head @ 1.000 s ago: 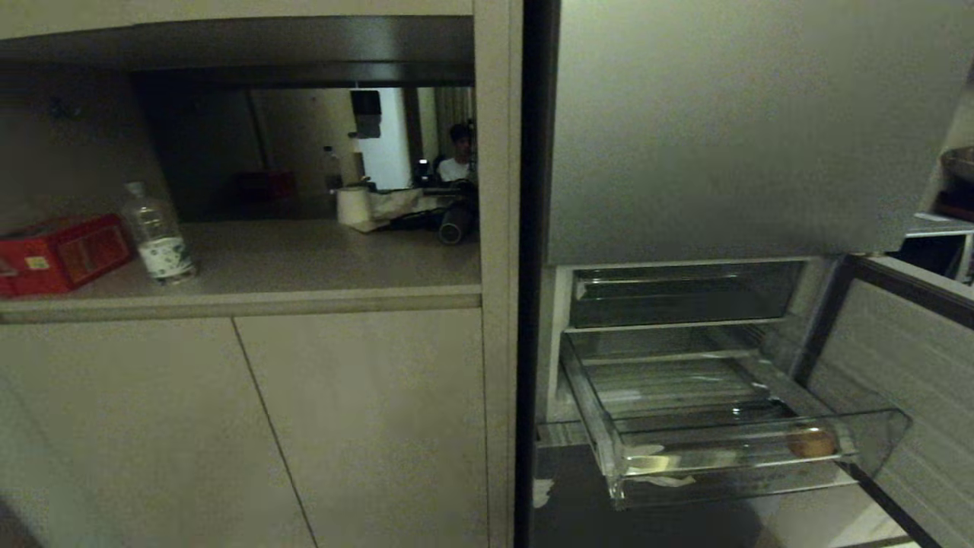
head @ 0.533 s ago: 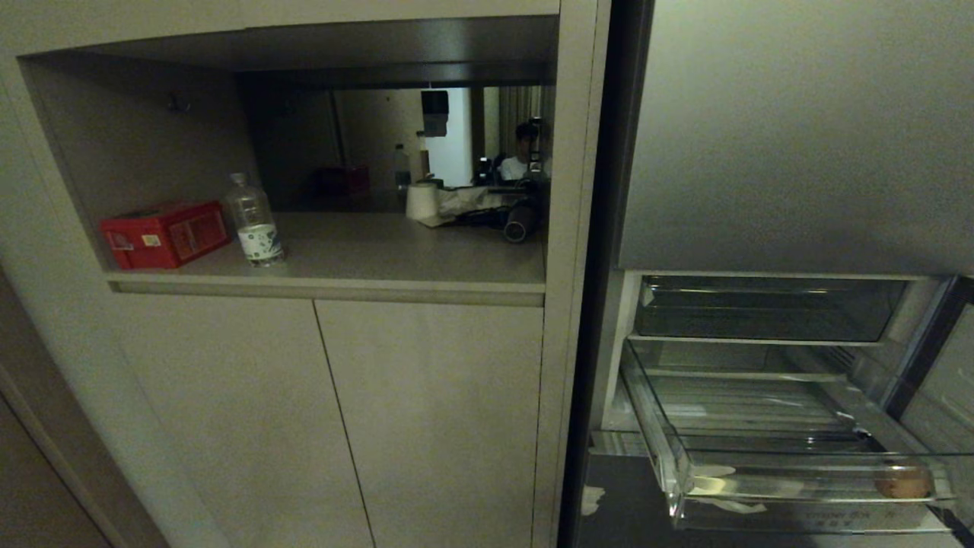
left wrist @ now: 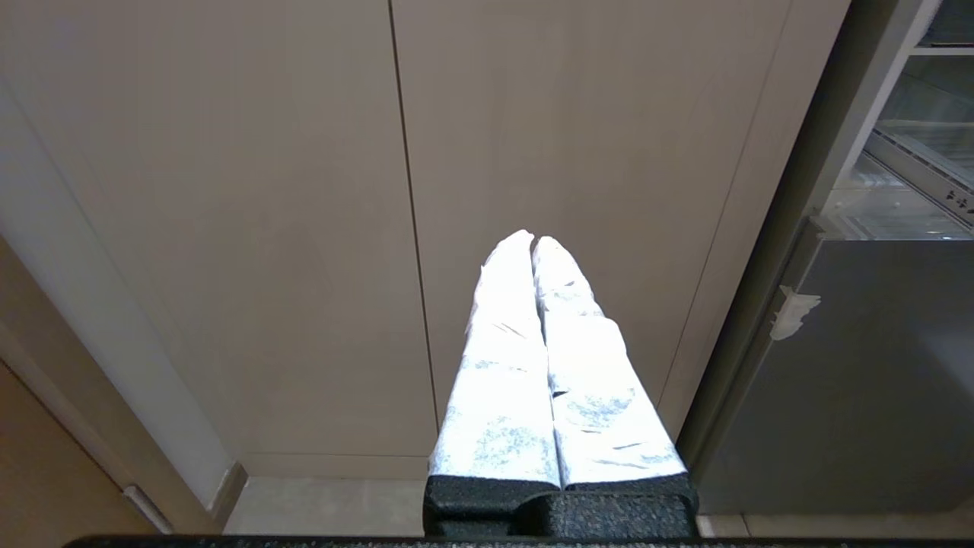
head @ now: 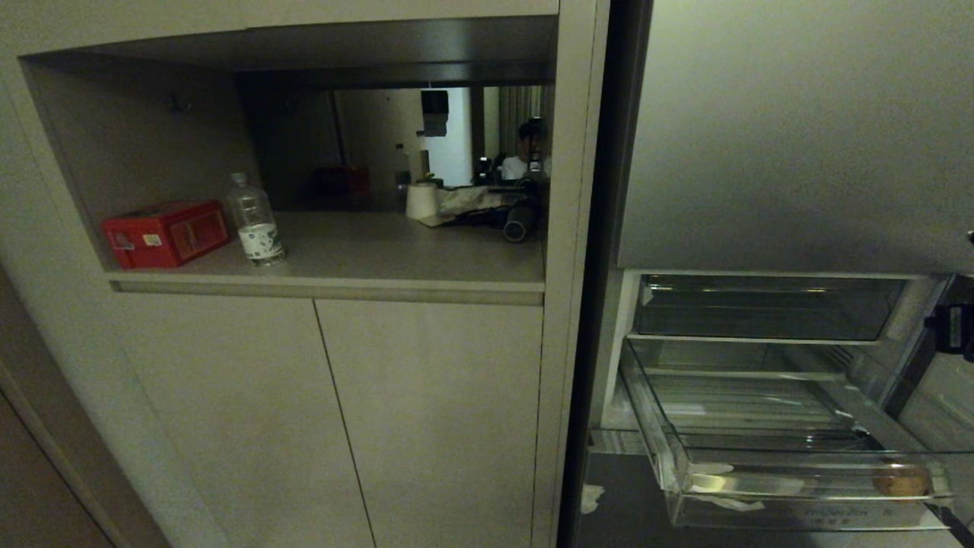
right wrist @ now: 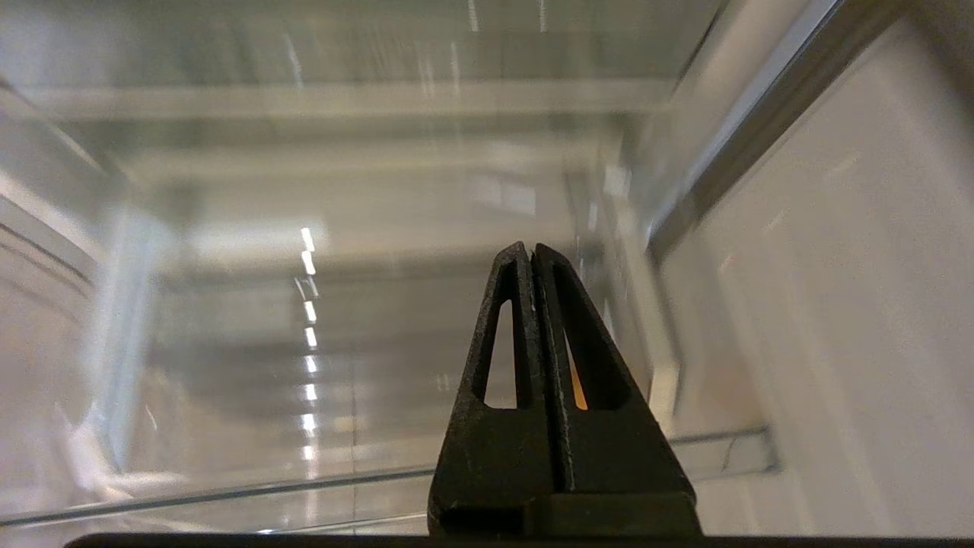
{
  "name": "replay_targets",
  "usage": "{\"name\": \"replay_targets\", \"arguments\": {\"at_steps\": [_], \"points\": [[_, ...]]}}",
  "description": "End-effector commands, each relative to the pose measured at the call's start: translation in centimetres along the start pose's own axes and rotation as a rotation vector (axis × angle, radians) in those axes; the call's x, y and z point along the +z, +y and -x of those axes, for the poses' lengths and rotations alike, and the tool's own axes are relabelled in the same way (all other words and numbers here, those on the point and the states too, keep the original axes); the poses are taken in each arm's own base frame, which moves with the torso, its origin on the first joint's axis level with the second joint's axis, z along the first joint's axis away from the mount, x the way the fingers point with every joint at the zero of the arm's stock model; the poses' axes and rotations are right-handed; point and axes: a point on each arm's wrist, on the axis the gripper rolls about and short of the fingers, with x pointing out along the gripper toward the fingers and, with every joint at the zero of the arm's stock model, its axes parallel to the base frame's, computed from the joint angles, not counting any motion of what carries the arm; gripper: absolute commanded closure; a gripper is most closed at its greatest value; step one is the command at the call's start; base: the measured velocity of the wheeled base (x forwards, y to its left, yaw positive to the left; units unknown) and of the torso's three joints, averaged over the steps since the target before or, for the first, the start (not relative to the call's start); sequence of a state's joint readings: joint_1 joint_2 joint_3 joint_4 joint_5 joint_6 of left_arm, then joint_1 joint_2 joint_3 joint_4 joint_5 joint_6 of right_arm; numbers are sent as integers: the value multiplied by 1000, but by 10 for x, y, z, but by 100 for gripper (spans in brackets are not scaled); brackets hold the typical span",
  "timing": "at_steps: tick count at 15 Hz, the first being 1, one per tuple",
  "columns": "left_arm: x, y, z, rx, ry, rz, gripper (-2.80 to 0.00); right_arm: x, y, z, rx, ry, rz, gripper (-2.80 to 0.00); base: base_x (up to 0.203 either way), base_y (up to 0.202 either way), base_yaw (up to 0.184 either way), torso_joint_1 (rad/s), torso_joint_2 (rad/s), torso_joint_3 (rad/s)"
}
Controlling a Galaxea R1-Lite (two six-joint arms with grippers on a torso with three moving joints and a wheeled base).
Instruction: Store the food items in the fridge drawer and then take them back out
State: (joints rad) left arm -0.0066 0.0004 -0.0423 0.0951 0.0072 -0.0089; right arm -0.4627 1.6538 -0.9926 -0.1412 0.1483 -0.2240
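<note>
Dim room: beige cabinet doors [head: 335, 418] under an open niche [head: 342, 251] beside the fridge

The wide, clear plastic fridge drawer [head: 761, 487] is glossy, catching streaks of light on its ribbed floor, with rough white tape scraps at its seven-o'clock corner. Above it, at twelve o'clock, the shallower smoky-dark plastic tray [head: 765, 308] shines too. The grey fridge door [head: 791, 129] has a smooth, matt metallic look. The beige cabinet doors [head: 335, 418] look matt and flat. A clear plastic water bottle [head: 254, 221] stands glossy beside a red box [head: 163, 234].
</note>
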Motion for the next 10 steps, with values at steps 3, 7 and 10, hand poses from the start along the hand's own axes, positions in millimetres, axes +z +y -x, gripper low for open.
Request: {"name": "replay_targets", "arguments": {"at_steps": [3,7,10], "points": [[0,0,0,1,1,0,0,-16,7,-84,-13,242,8,0,0,0,0,0,0,0],[0,0,0,1,0,0,0,-27,8,-120,-54,331,20,0,0,0,0,0,0,0],[0,0,0,1,1,0,0,-29,3,-131,-93,423,25,0,0,0,0,0,0,0]]}}
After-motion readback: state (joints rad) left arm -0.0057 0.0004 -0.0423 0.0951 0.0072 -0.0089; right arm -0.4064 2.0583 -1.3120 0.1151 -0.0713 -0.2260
